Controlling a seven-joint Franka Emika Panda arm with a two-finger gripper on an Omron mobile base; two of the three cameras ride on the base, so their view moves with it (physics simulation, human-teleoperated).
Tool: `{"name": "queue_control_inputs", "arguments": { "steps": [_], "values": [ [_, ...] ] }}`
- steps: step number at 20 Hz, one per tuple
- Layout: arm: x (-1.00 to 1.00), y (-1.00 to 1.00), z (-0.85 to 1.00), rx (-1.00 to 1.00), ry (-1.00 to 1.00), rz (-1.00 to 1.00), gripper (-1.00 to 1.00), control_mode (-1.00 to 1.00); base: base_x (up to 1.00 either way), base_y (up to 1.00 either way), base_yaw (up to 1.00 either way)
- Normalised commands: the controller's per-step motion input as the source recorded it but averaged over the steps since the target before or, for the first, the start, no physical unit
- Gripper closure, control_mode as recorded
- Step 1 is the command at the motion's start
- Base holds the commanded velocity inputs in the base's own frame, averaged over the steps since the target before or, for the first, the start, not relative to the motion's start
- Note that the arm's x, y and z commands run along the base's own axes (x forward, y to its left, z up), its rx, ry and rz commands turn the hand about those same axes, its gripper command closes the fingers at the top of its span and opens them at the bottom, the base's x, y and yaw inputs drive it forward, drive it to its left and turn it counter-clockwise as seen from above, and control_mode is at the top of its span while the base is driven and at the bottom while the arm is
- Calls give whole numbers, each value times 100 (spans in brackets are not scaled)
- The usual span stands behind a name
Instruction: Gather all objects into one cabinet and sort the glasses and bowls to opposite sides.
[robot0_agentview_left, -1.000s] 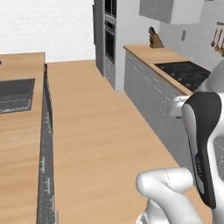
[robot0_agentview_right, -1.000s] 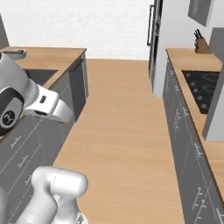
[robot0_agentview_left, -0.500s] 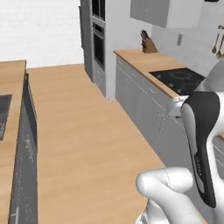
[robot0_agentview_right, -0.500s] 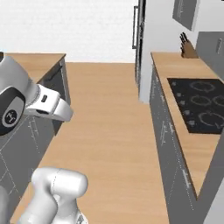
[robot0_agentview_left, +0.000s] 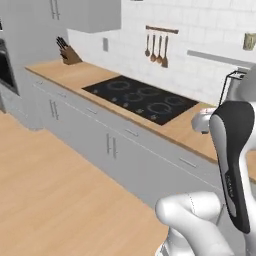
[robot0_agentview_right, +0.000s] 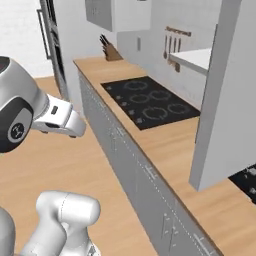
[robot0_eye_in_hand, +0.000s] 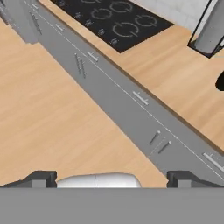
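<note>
Cabinet (robot0_agentview_right: 222, 95): in the right base view a tall grey slab door stands swung out over the worktop, its lower edge clear of the wood, with a white shelf (robot0_agentview_right: 192, 57) projecting behind it toward the tiled wall. In the hand view a paper-towel holder (robot0_eye_in_hand: 212, 28) appears at the top right corner, above the counter's far edge. No mug or bowl can be identified on the visible part of the shelf; its interior is largely hidden by the door. A small dark shape at the right edge of the hand view, over the worktop, is cut off by the frame and cannot be named.

Gripper (robot0_eye_in_hand: 111, 177): both finger tips stand fully apart, nothing between them, nothing held. It looks down at the wooden floor (robot0_eye_in_hand: 52, 109) just in front of the grey drawer fronts (robot0_eye_in_hand: 131, 109), well short of the cabinet.

Surroundings: black hob (robot0_agentview_left: 142, 97) set into the wooden counter (robot0_agentview_left: 75, 75); knife block (robot0_agentview_left: 67, 52) at the counter's far left corner; four utensils (robot0_agentview_left: 156, 47) hanging on a wall rail above the hob.

Assessment: the task appears to be at an early or between-items stage. No object is in hand, and none is shown gathered or sorted. Judged from these views, locating the mugs and bowl, carrying them to the open cabinet and separating them to opposite sides all remain to be confirmed or done
</note>
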Motion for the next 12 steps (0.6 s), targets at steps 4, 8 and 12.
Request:
{"name": "queue_control_inputs", "arguments": {
  "steps": [4, 8, 12],
  "values": [
    [0, 0, 0, 0, 0, 0, -100, 100, 47, 0, -71],
    [0, 0, 0, 0, 0, 0, -100, 100, 64, 1, -63],
    [0, 0, 0, 0, 0, 0, -100, 100, 70, 12, -44]
  ]
}}
